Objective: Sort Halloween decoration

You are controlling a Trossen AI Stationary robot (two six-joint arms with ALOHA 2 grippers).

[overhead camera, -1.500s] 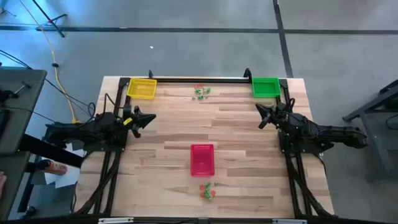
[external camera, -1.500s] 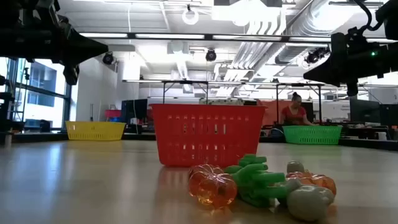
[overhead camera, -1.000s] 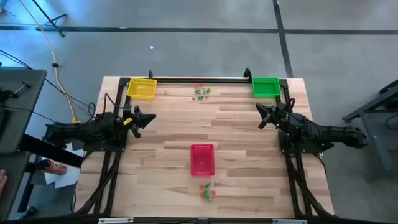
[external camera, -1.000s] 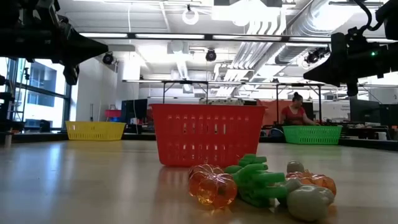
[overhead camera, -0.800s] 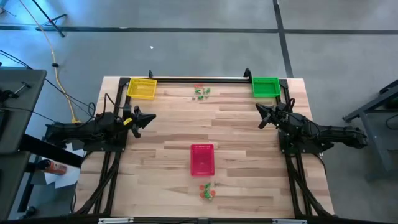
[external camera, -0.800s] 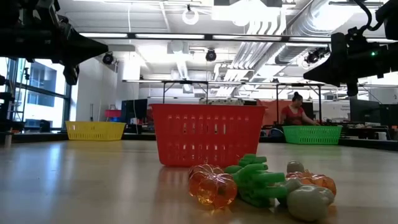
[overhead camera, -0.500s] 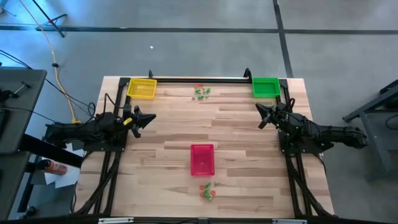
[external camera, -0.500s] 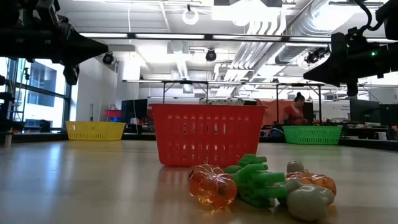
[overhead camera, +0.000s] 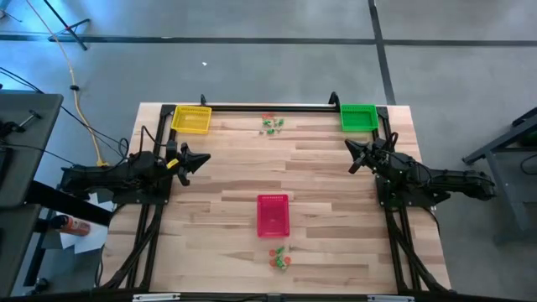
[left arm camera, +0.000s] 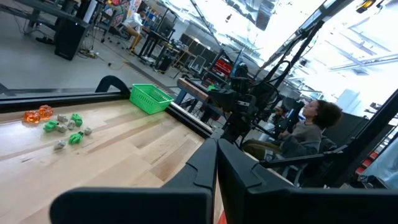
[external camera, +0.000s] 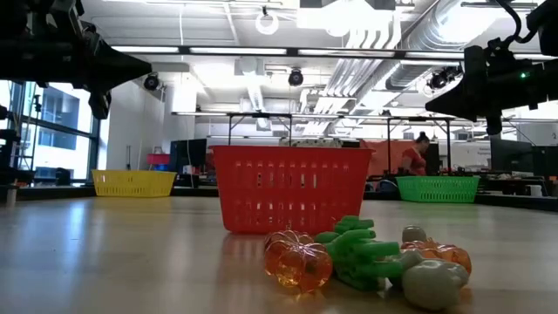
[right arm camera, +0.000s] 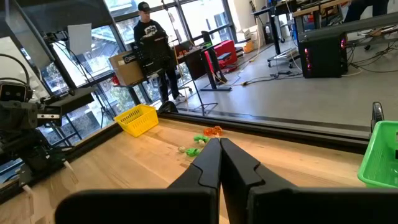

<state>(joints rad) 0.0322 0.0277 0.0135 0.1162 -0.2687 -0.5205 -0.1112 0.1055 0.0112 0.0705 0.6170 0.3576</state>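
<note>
Two small heaps of Halloween decoration lie on the wooden table: one (overhead camera: pixel 271 123) at the far edge between the yellow and green baskets, one (overhead camera: pixel 279 257) by the near edge in front of the red basket (overhead camera: pixel 273 215). The near heap (external camera: pixel 366 257) has orange pumpkins, green pieces and a pale one. My left gripper (overhead camera: pixel 205 158) hangs shut above the table's left side, pointing right. My right gripper (overhead camera: pixel 348 147) hangs shut above the right side, pointing left. Neither holds anything.
A yellow basket (overhead camera: pixel 191 119) stands at the far left corner, a green basket (overhead camera: pixel 358 117) at the far right corner. A black rail (overhead camera: pixel 268 106) runs along the far edge. People stand and sit in the room beyond the table.
</note>
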